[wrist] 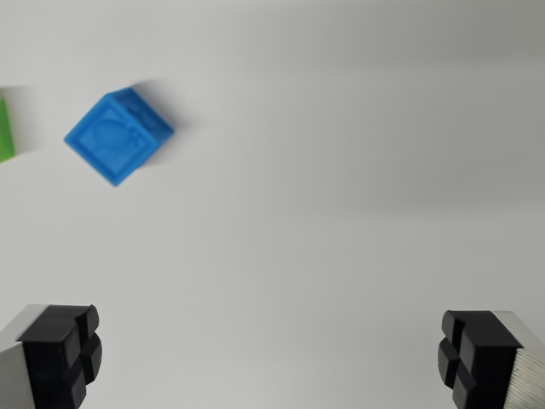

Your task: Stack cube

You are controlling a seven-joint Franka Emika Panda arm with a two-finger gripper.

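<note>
A blue cube (117, 136) rests on the white surface at the wrist view's upper left, turned corner-on. Just beyond it, at the left edge, a sliver of a green cube (5, 129) shows, mostly cut off. My gripper (268, 358) hangs over bare surface at the bottom of the view, well apart from both cubes. Its two black fingertips (64, 351) stand wide apart with nothing between them, so it is open.
A plain white tabletop (324, 196) fills the view, with a soft shadow band across the top.
</note>
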